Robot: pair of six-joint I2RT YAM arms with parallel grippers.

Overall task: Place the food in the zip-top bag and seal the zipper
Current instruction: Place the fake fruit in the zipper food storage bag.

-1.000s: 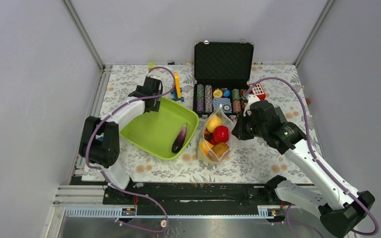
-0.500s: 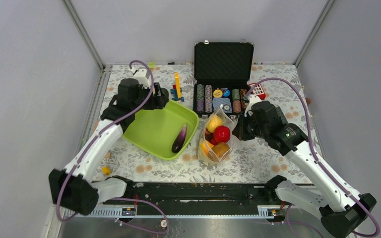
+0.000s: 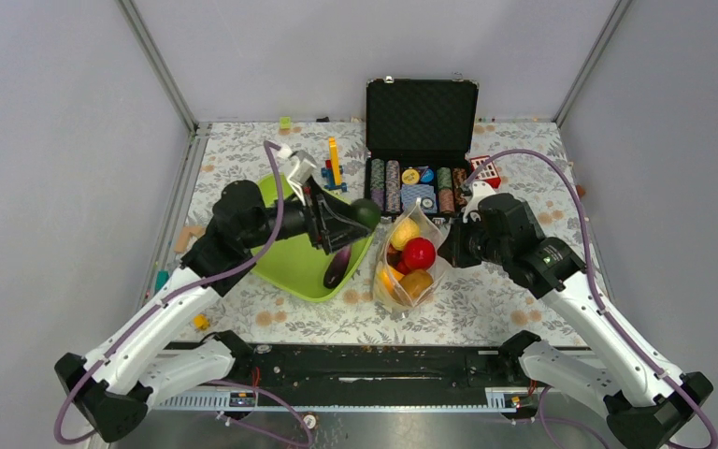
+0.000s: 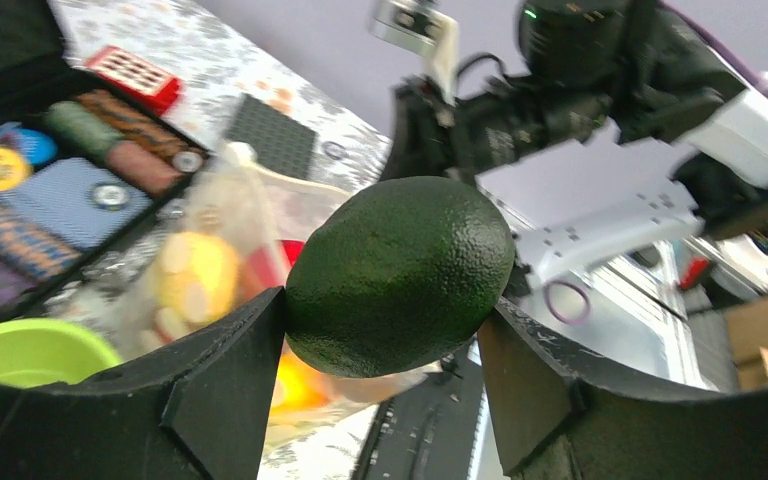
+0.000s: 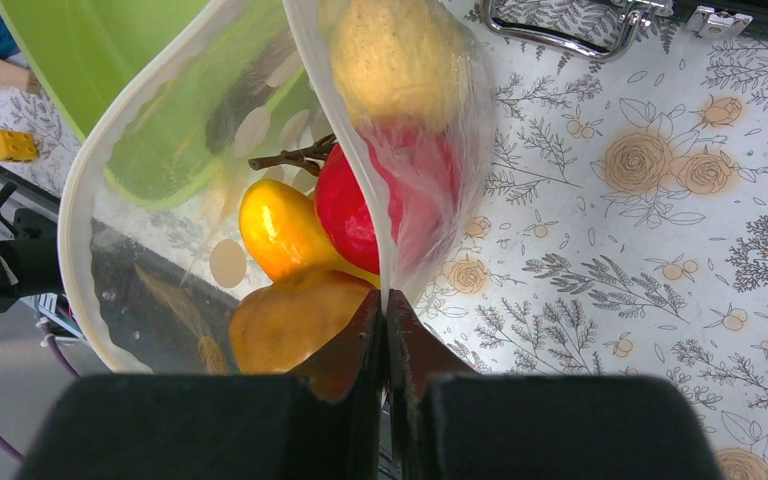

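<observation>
Left pincer (image 4: 385,325) grips my dark green toy fruit (image 4: 400,260) over green tray's (image 3: 290,257) right rim, beside bag (image 5: 438,190). Right pincer (image 5: 387,310) pinches bag rim.

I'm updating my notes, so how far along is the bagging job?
Done: several fruits are in the bag. In hand: the left gripper holds a green avocado while the right gripper pinches the bag's rim open. Left: the eggplant in the green tray, then sealing the bag.
</observation>
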